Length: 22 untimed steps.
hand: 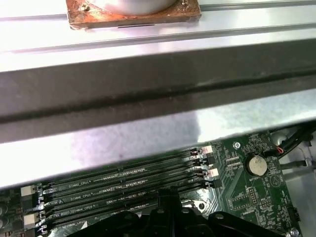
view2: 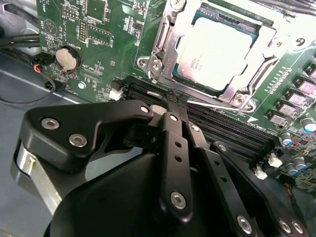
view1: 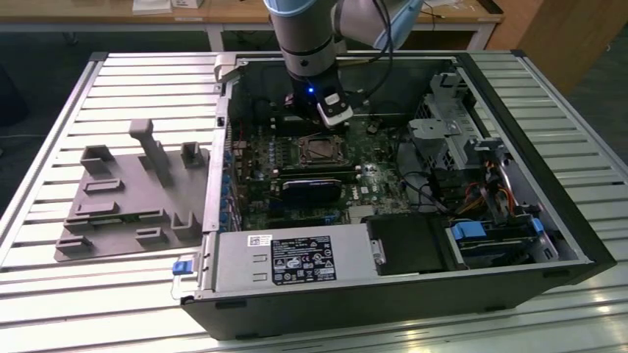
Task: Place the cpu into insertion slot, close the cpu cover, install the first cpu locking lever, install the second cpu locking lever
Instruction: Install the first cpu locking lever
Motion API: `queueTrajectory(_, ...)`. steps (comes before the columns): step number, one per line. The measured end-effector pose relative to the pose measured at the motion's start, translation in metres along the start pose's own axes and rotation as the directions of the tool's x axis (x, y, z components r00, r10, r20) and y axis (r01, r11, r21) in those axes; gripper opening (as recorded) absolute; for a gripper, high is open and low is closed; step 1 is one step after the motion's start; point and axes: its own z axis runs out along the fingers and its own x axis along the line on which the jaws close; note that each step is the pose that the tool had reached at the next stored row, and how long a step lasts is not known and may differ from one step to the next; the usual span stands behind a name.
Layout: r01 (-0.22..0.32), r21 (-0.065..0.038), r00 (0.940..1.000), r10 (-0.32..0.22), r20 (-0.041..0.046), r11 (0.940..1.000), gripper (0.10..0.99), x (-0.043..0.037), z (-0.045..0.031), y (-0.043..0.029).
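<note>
While the gripper [view2: 174,101] hangs low inside the computer case [view1: 393,305], you have its two black fingers drawn together, with nothing visibly caught between them. Their tips sit over the memory slots [view2: 232,126] in the second wrist view. The relation to watch is this: the socket lies straight ahead of those tips, just past the slots. A thin silvery locking lever [view2: 217,105] runs along the socket's near edge. Its long axis runs with the slots and crosses the line of the fingers. One end of the rod lies just beside the fingertips; you cannot tell from here whether it touches them, nor whether it is latched. As for what holds what, the cpu [view2: 217,52] is already seated in the socket, its pale metal top flat and square. The cpu cover [view2: 165,47] appears to lie down over its edges, so that the chip shows through the window. In the exterior view the gripper [view1: 332,116] stands just beside the cpu [view1: 319,149] on the motherboard [view1: 378,176], well apart from the power supply box [view1: 294,257].
</note>
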Motion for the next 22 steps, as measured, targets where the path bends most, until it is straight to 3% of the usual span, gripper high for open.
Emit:
queueTrajectory(10, -0.028, 0.005, 0.9996, 0.028, 0.0071, 0.9996, 0.102, 0.0027, 0.0005, 0.0026)
queueTrajectory(15, -0.057, 0.015, 0.9983, 0.056, 0.0157, 0.9983, 0.102, 0.0030, 0.0019, 0.0023)
queueTrajectory(22, -0.083, 0.019, 0.9963, 0.083, 0.0225, 0.9964, 0.102, 0.0039, 0.0030, 0.0027)
